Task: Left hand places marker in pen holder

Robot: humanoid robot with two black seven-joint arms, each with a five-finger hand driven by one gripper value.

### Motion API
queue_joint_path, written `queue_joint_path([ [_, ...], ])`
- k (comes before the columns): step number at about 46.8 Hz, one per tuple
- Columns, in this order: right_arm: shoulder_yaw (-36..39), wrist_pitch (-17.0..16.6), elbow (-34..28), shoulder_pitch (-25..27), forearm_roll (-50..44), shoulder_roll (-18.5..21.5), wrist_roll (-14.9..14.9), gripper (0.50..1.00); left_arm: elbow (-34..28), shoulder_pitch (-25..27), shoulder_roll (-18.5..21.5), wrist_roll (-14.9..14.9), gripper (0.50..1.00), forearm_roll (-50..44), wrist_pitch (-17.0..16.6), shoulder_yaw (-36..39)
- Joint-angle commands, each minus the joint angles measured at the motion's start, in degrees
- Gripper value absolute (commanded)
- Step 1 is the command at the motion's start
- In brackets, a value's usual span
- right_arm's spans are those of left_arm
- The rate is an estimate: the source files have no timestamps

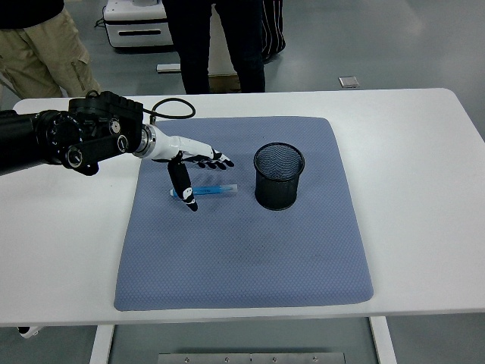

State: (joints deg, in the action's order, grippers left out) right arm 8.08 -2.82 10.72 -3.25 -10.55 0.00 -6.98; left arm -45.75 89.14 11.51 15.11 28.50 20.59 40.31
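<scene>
Head view: a white table (424, 197) carries a blue mat (250, 243). The left hand (189, 161) hovers with fingers spread, thumb pointing down, holding nothing. The black mesh pen holder (278, 176) stands upright nearby. The marker (214, 189) lies flat beneath the hand.

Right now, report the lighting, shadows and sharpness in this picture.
Head view: even overhead light, no glare on the white table; only soft, faint shadows under the left hand and beside the mesh pen holder; the blue marker on the mat is sharp, with no motion blur; the table's edges curve slightly from lens distortion.
</scene>
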Motion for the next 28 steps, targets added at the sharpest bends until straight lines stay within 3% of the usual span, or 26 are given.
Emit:
queue_joint_path([
  [1,0.0,0.0,0.0,0.0,0.0,0.0,-0.05,1.0,-0.04,0.33,0.0,0.0,1.0,1.73,0.42,0.12],
  [7,0.0,0.0,0.0,0.0,0.0,0.0,-0.05,1.0,-0.04,0.59,0.0,-0.08,1.0,5.95,0.42,0.21],
  [28,0.0,0.0,0.0,0.0,0.0,0.0,0.04,1.0,0.22,0.77,-1.58,-0.61,1.0,6.56,-0.11,0.21],
])
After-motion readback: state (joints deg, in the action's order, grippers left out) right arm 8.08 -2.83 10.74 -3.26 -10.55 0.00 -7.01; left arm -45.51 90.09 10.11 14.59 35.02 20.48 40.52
